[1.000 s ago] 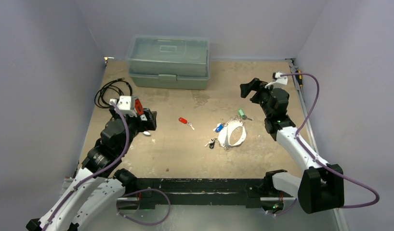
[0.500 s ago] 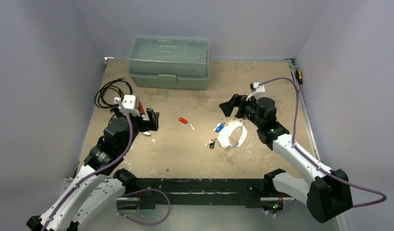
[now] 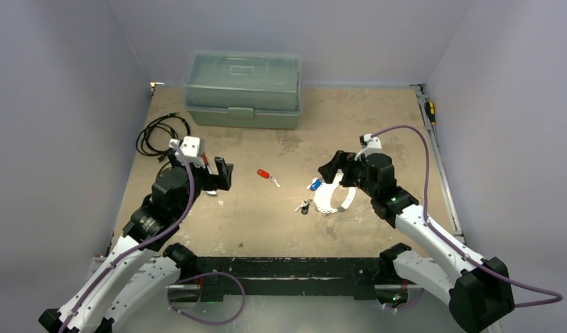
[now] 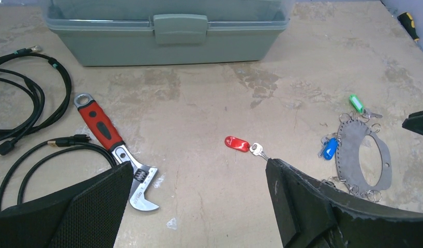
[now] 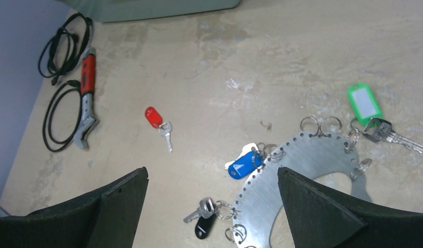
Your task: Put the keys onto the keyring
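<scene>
Top view: the flat silvery-grey metal keyring (image 3: 324, 201) lies with the right gripper (image 3: 338, 170) just behind it, jaws spread and empty. The left gripper (image 3: 220, 173), also spread and empty, is well left of the keyring.

Left wrist view: a red-headed silver key (image 4: 240, 144) lies loose, left of the keyring (image 4: 349, 147).

Right wrist view: a blue-headed key (image 5: 243, 164), a black-headed key (image 5: 203, 227) and a green-tagged key (image 5: 364, 103) sit at the keyring's (image 5: 302, 155) rim.
</scene>
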`<action>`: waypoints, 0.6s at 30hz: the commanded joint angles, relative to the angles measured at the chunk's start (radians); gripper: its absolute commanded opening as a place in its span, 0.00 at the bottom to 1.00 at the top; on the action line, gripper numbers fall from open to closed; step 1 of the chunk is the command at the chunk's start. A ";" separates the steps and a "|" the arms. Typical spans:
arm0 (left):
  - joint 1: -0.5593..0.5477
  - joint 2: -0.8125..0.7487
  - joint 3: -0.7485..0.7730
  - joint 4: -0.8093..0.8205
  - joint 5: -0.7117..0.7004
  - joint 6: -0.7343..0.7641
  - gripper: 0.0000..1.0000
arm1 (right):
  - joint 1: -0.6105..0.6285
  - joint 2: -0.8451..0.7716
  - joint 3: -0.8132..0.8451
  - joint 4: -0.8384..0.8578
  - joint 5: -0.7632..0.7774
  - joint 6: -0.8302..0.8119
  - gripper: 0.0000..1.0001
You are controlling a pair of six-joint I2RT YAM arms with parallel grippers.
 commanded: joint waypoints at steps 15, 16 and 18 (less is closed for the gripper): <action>0.005 0.020 -0.002 0.045 0.060 0.009 0.99 | 0.004 -0.003 -0.022 -0.077 0.103 0.049 0.99; 0.005 0.020 -0.002 0.045 0.060 0.009 0.99 | 0.005 0.005 -0.013 -0.092 0.110 0.051 0.99; 0.005 0.022 -0.002 0.045 0.061 0.009 0.99 | 0.006 0.027 0.002 -0.138 0.132 0.062 0.99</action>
